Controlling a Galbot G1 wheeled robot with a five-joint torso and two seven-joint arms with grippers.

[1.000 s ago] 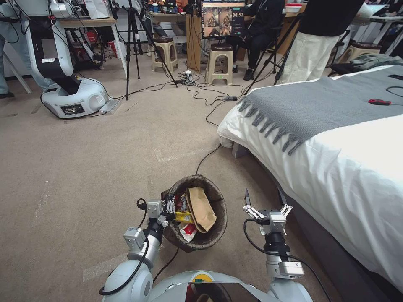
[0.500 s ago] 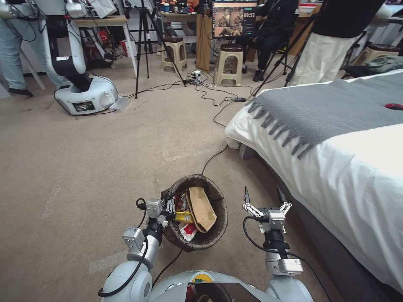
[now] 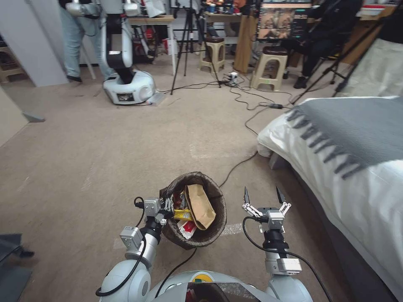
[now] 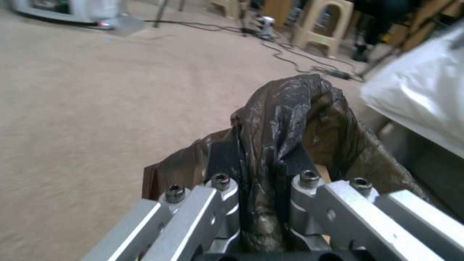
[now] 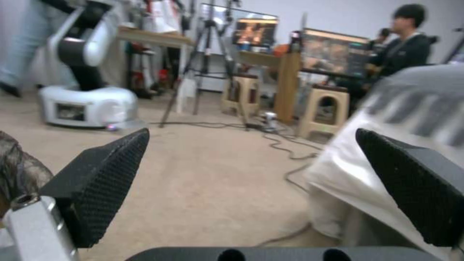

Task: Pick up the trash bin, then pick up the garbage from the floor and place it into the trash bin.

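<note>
The trash bin, lined with a dark brown bag, hangs just above the carpet in front of me. My left gripper is shut on its near-left rim; in the left wrist view my left gripper pinches the bunched brown liner. Garbage lies inside the bin: a tan paper bag, a yellow wrapper and a red-and-white piece. To the right of the bin my right gripper is open and holds nothing. Its black fingertips stand wide apart in the right wrist view.
A bed with white sheets and a grey throw fills the right side. A black cable runs across the carpet toward it. Another robot's white base, tripods and stools stand at the back. Open carpet lies ahead and left.
The whole head picture has shifted right, so the camera has turned left. Both arms and the held bin keep their places relative to me.
</note>
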